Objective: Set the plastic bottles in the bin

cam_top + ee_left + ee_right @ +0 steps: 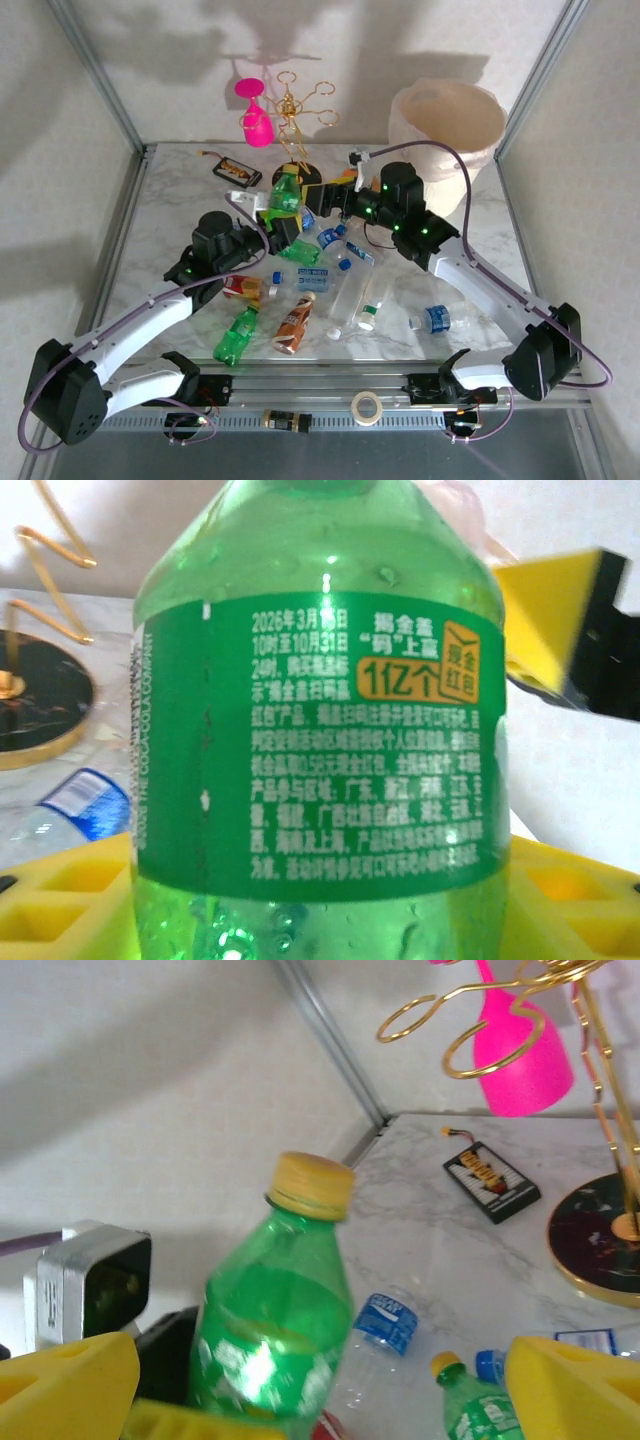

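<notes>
White walls and a metal frame enclose a white marble-patterned table (170, 190). Nearest the arm bases, in front of the green plastic bottle with a yellow cap (275, 1330), other small plastic bottles (237, 335) lie loose. The left gripper (282, 208) clamps that green bottle. Its cap and base are cut off in the left wrist view. The right gripper (320, 1380) is spread wide beside it, and contact is unclear. Just behind the bottle stands a gold wire rack (288, 105). The cream-white wrinkled round bin (445, 125) is behind and to the right.
</notes>
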`<state>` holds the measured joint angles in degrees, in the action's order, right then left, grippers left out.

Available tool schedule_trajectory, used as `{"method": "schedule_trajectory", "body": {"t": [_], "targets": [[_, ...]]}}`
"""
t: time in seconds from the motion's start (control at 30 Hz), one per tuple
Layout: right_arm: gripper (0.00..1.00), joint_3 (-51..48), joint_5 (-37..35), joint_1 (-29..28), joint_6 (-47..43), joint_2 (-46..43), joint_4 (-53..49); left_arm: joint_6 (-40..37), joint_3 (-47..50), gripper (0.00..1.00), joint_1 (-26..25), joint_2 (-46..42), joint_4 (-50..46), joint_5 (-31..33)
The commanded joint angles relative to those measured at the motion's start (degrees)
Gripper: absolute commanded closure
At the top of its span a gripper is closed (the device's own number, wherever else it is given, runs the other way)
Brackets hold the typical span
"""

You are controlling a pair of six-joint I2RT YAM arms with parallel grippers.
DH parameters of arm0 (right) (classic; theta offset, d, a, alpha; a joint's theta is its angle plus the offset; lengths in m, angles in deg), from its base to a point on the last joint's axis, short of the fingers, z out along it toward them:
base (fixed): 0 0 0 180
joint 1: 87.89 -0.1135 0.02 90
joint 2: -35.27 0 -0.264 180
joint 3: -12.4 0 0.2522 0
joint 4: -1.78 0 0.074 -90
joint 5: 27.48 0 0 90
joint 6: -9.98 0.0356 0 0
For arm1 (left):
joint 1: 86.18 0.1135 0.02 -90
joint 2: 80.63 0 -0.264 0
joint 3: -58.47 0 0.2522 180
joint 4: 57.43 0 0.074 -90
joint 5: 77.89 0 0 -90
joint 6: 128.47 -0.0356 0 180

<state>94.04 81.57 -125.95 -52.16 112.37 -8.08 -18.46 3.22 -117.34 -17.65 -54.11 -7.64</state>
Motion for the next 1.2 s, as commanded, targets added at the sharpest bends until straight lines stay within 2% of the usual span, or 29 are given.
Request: {"method": "schedule_trajectory", "body": {"t": [0.0, 0.2, 0.43, 0.77, 0.83, 0.97, 1.07, 1.17], "targets": [[0.09, 1.61, 4.93, 0.08, 1.67, 2.38, 3.56, -3.32, -2.41, 0.60, -2.65, 0.95, 3.70, 0.13], [0.15, 0.32, 7.94, 0.09, 3.72, 4.55, 6.41, -3.75, -2.56, 0.60, -6.05, 2.55, 5.12, 2.05], [0.25, -2.76, 10.82, 0.01, 6.65, 5.38, 8.62, -3.05, -2.21, 0.59, -6.37, 2.41, 5.80, 4.13], [0.21, -6.09, 12.67, -0.77, 7.84, 5.23, 12.20, -2.23, -2.46, 0.57, -6.46, 3.10, 6.56, 3.80], [0.25, -6.01, 12.68, -1.05, 7.76, 5.49, 12.35, -2.08, -2.51, 0.57, -6.55, 3.31, 6.64, 3.75], [0.47, -6.03, 12.67, -1.05, 7.24, 5.78, 12.60, -2.08, -2.28, 0.56, -6.81, 3.11, 6.74, 3.93], [0.52, -5.65, 11.98, -1.05, 6.87, 6.02, 12.62, -2.26, -2.05, 0.50, -6.98, 2.94, 6.65, 4.33], [0.53, -5.12, 10.48, -0.92, 6.73, 6.39, 12.80, -2.11, -1.55, 0.35, -6.99, 2.90, 6.95, 5.24]]}}
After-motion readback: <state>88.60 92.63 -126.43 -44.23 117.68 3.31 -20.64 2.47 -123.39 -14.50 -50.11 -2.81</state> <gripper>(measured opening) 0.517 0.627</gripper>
